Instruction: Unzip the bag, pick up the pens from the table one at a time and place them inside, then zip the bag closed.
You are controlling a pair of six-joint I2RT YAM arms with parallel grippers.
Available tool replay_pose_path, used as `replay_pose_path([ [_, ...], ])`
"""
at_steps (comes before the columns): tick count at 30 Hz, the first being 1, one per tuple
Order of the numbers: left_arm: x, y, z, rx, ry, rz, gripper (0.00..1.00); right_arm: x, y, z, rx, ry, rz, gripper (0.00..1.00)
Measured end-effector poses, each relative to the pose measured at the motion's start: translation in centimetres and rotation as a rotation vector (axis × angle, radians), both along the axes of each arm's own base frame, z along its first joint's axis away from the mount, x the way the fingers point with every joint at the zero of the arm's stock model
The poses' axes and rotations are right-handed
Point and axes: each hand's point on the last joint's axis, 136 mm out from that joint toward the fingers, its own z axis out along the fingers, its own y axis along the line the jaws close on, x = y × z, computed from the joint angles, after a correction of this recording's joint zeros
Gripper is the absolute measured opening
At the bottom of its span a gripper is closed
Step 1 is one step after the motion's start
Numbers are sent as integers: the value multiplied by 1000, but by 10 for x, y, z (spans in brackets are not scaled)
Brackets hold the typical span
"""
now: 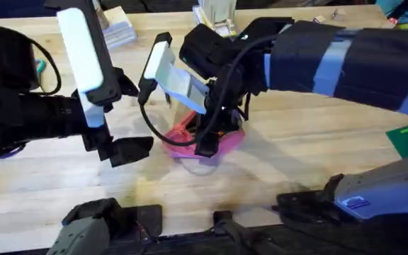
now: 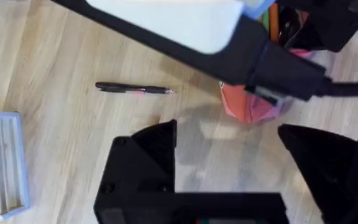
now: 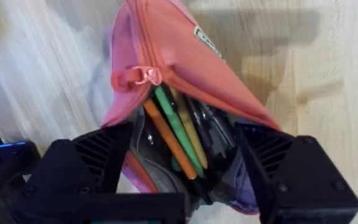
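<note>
The pink bag [image 1: 222, 142] lies mid-table with its zipper open. My right gripper [image 1: 205, 142] comes straight down over it. In the right wrist view the bag [image 3: 166, 43] gapes wide, with orange, green, yellow and dark pens [image 3: 179, 130] inside, and the zipper pull [image 3: 143, 76] sits at the far end. The right gripper [image 3: 184, 134] is open, one finger on each side of the bag's mouth. My left gripper [image 1: 129, 117] hovers left of the bag, open and holding nothing. A black pen [image 2: 135, 89] lies on the table beyond the left gripper [image 2: 227, 130], beside the bag [image 2: 247, 104].
A white ridged tray [image 2: 2, 165] sits on the table [image 1: 62, 191] near the loose pen. At the far edge are a stack of papers [image 1: 115, 28] and a pale container [image 1: 214, 14]. A green card [image 1: 406, 138] lies at the right.
</note>
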Motion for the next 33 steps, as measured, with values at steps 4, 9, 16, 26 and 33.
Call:
replay_pose_path([
  [4, 14, 3, 5, -25, -10, 79, 993, 0, 0, 5, 9, -6, -12, 997],
  [9, 40, 10, 17, -82, -21, 243, 993, -1, -1, 33, 68, -46, -63, 998],
  [16, 67, 21, 31, -212, 25, 503, 993, -7, -7, 89, 201, -124, -158, 998],
  [26, 83, 21, 31, -395, 195, 704, 993, -19, -22, 155, 385, -204, -282, 998],
  [33, 83, 18, 33, -447, 245, 742, 995, -25, -29, 174, 445, -223, -319, 997],
])
